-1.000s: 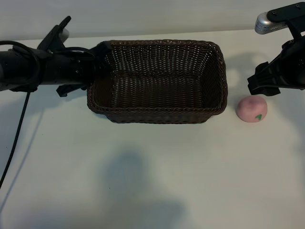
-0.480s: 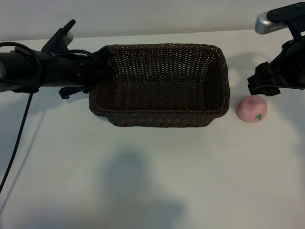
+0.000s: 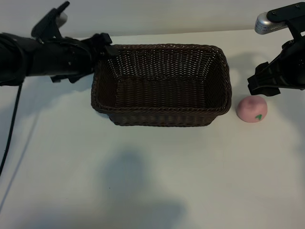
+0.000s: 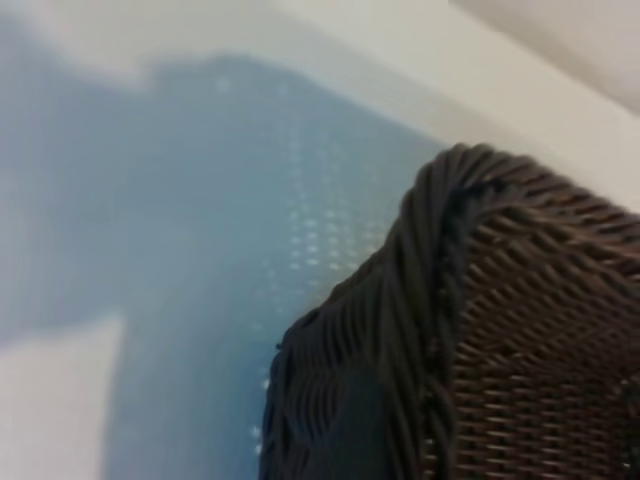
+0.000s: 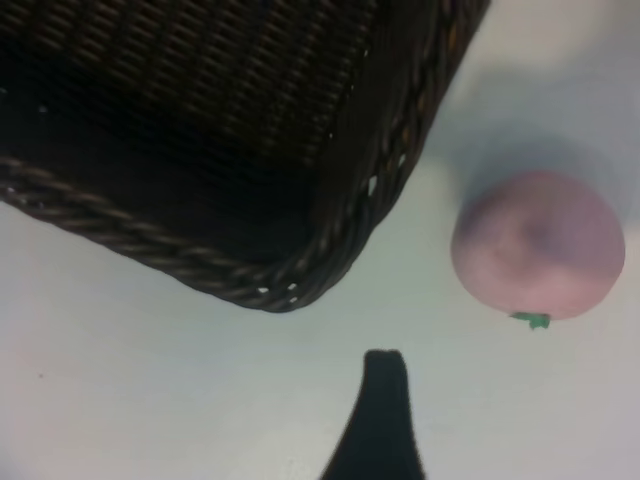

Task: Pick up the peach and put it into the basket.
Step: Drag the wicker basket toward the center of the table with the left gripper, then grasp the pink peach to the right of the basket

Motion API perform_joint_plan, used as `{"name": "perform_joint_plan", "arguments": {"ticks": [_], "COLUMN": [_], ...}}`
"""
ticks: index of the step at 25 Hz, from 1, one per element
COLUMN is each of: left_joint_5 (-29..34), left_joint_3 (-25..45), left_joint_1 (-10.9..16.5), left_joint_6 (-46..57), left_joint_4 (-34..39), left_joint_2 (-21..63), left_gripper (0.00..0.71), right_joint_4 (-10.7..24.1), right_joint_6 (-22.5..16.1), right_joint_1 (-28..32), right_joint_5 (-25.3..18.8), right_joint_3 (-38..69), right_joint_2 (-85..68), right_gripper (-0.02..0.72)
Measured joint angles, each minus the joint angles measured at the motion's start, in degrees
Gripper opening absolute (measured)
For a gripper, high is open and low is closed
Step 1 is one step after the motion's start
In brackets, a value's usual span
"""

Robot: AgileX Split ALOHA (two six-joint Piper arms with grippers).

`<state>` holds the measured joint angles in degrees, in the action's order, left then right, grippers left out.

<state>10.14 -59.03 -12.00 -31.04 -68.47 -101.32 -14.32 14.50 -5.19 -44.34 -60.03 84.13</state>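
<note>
The dark brown wicker basket [image 3: 162, 117] lies flat at the middle back of the table. The pale pink peach [image 3: 251, 109] rests on the table just right of it, its green mark facing front. My right gripper [image 3: 262, 88] hovers open just behind and above the peach, with nothing in it. One of its dark fingers [image 5: 384, 400] shows over bare table beside the peach [image 5: 538, 245] and the basket's corner [image 5: 290, 285]. My left gripper [image 3: 106, 47] is open at the basket's rear left corner. The left wrist view shows that braided corner [image 4: 440, 300] close up.
The left arm [image 3: 43, 59] reaches in from the left edge, with its cable [image 3: 12, 138] trailing down the table's left side. The right arm's body [image 3: 281, 71] fills the back right corner. A wide stretch of white table lies in front of the basket.
The basket has shifted slightly to the right. The left gripper let go of the basket's left rim and rose toward its rear left corner. Right arm and peach have not moved.
</note>
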Motion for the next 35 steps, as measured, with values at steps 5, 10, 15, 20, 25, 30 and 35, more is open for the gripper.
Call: {"name": "perform_joint_plan", "arguments": {"ticks": [5, 10, 15, 20, 25, 30, 35], "left_joint_5": [0.99, 1.21, 2.42, 4.07, 6.85, 11.23, 14.83], "left_joint_3": [-0.06, -0.06, -0.11, -0.11, -0.11, -0.11, -0.11], "left_joint_1": [0.0, 0.0, 0.0, 0.0, 0.0, 0.0, 0.0], "left_joint_6": [0.04, -0.02, 1.3, 6.4, 15.69, 29.25, 36.19], "left_joint_4": [5.42, 12.16, 19.81, 30.09, 44.69, 64.4, 77.27], "left_joint_2": [6.01, 12.07, 16.32, 19.09, 22.68, 27.43, 34.72], "left_gripper": [0.642, 0.605, 0.596, 0.594, 0.583, 0.552, 0.549], "right_joint_4": [0.0, 0.0, 0.0, 0.0, 0.0, 0.0, 0.0], "right_joint_6": [0.0, 0.0, 0.0, 0.06, 0.06, 0.06, 0.06], "right_joint_1": [0.0, 0.0, 0.0, 0.0, 0.0, 0.0, 0.0], "right_joint_5": [-0.06, -0.1, -0.25, -0.25, -0.49, -0.65, -0.65], "right_joint_3": [0.0, 0.0, 0.0, 0.0, 0.0, 0.0, 0.0], "right_joint_2": [0.0, 0.0, 0.0, 0.0, 0.0, 0.0, 0.0], "right_gripper": [0.595, 0.595, 0.595, 0.595, 0.595, 0.595, 0.595]}}
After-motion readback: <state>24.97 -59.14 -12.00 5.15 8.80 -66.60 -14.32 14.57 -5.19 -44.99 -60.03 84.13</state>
